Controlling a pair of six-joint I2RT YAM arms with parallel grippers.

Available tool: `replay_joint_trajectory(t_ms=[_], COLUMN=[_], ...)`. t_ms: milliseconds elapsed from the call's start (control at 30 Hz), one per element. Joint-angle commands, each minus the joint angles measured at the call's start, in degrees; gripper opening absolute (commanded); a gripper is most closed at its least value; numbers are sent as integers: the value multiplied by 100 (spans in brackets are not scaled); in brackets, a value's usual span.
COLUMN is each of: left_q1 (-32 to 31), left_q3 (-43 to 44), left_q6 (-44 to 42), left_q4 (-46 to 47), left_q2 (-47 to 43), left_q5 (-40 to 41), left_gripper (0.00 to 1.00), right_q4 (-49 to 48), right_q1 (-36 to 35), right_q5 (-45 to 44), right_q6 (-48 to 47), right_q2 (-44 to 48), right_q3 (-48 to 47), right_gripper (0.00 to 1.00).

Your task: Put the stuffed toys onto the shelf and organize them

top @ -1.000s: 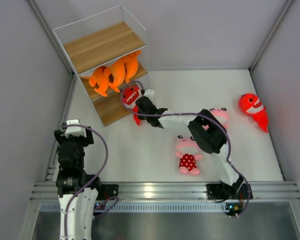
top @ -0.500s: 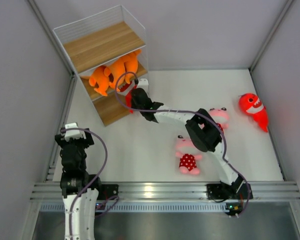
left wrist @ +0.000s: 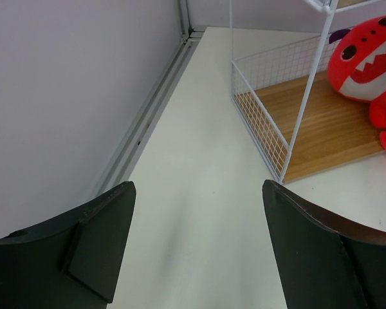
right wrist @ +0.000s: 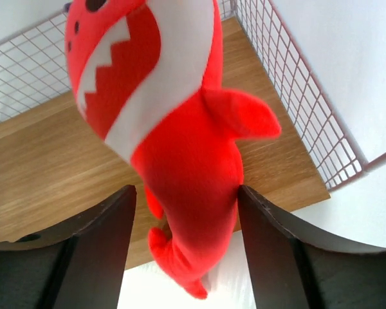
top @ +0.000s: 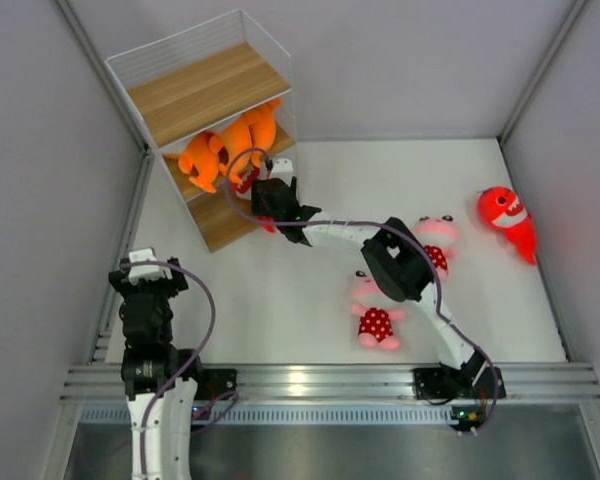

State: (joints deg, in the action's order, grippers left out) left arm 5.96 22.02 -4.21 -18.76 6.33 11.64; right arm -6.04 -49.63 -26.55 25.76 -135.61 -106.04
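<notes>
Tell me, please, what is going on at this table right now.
The right arm is letting go of a red shark at the lowest board of the shelf. Three orange sharks lie on the middle board. The left arm hangs near the left wall, its jaws open and empty. Two pink animals and another red shark lie on the table.

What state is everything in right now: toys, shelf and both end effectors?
Shelf: upright, top board bare.
Orange sharks: lying together on the middle tier.
Red shark at the shelf: being released, at the bottom tier's front.
Far red shark: loose on the table, right side.
Near pink animal: loose on the table.
Far pink animal: on the table, partly hidden by the right arm.
Right end effector: opening around the red shark at the shelf.
Left end effector: open, empty.
</notes>
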Motion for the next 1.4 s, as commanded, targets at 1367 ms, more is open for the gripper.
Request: replay_joint_trajectory(t_ms=[1367], left_q1=[55], left_q3=[-172], left_q6=[-45], left_q4=[330], left_q2=[-510], left_q5=[-399], left_gripper=[85], right_q4=[1782], right_q1=[7344], right_q5=[273], right_q6=[-192], right_q2=[4757], right_q3=[4680], right_gripper=[86])
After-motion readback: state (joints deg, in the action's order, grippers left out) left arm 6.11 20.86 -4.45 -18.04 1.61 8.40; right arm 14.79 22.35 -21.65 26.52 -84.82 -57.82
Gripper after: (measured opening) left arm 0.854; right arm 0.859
